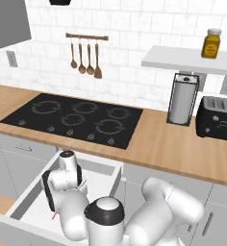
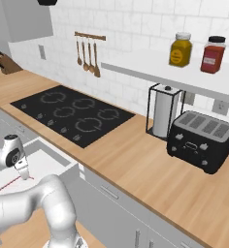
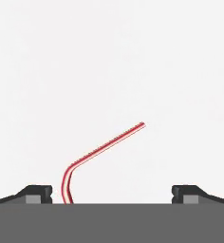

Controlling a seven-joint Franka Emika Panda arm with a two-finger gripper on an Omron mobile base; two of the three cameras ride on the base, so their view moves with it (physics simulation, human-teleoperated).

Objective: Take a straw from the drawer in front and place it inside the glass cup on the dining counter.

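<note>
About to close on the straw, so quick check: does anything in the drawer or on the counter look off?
One oddity: in the hand view the straw is bent, its lower end curving sharply toward the open gripper. It lies alone on the white floor of the open drawer. Nothing on the counter looks spilled or askew.

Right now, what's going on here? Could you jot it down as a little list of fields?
Place: simulated kitchen
Drawer: pulled open, white inside
Straw: red-pink, bent near one end, lying on the drawer floor
Gripper: open, lowered into the drawer, straw between its fingertips but not clamped
Cooktop: black, on the wood counter behind the drawer
Toaster: black, beside the paper towel holder
</note>
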